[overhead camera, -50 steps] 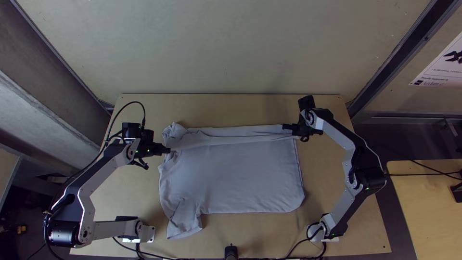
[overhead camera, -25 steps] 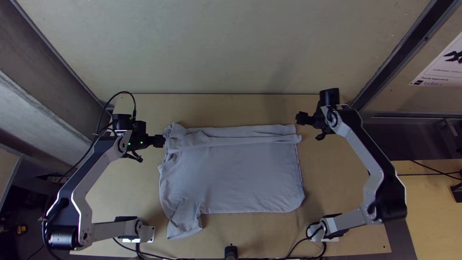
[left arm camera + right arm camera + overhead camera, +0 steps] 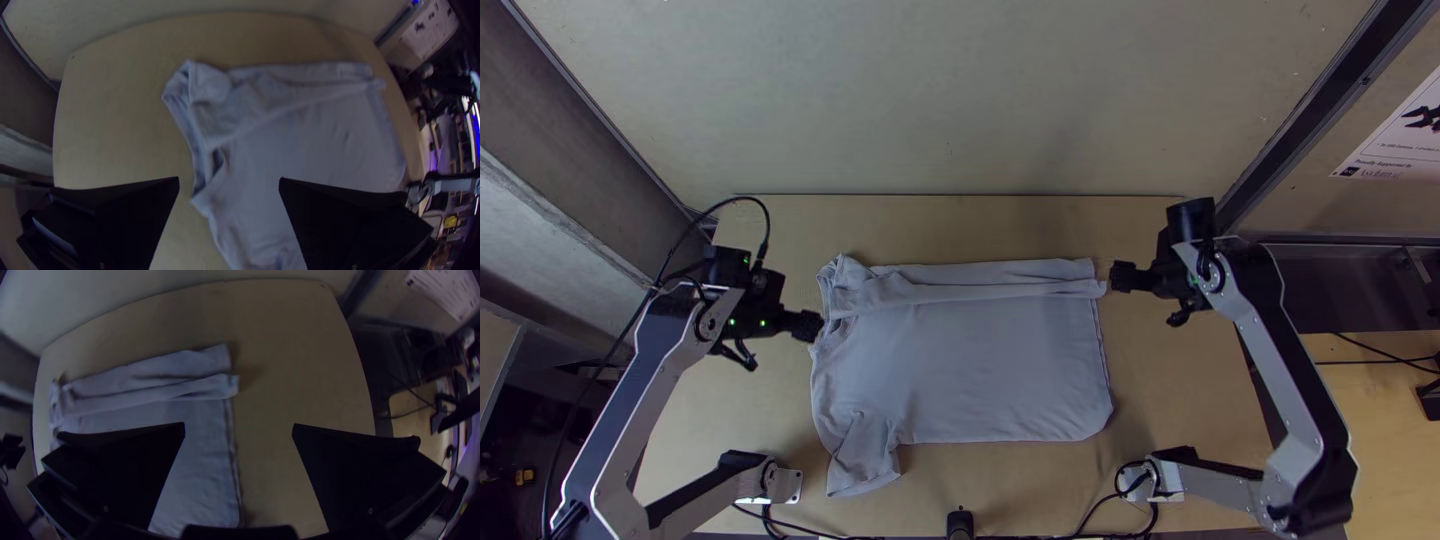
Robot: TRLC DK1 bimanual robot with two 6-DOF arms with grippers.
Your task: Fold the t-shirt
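Have the t-shirt (image 3: 960, 370) lying on the counter (image 3: 960, 225) with its far side (image 3: 1000, 275) folded over in a strip. Hold the left hand (image 3: 813, 326), parted wide, near the neck opening (image 3: 218, 162), and the right hand (image 3: 1120, 277), also parted wide, just beside the hem (image 3: 1101, 350).

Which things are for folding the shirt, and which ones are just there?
For folding:
t-shirt, far part folded over
left gripper, open
right gripper, open
table, under the shirt

Just there:
poster
side table
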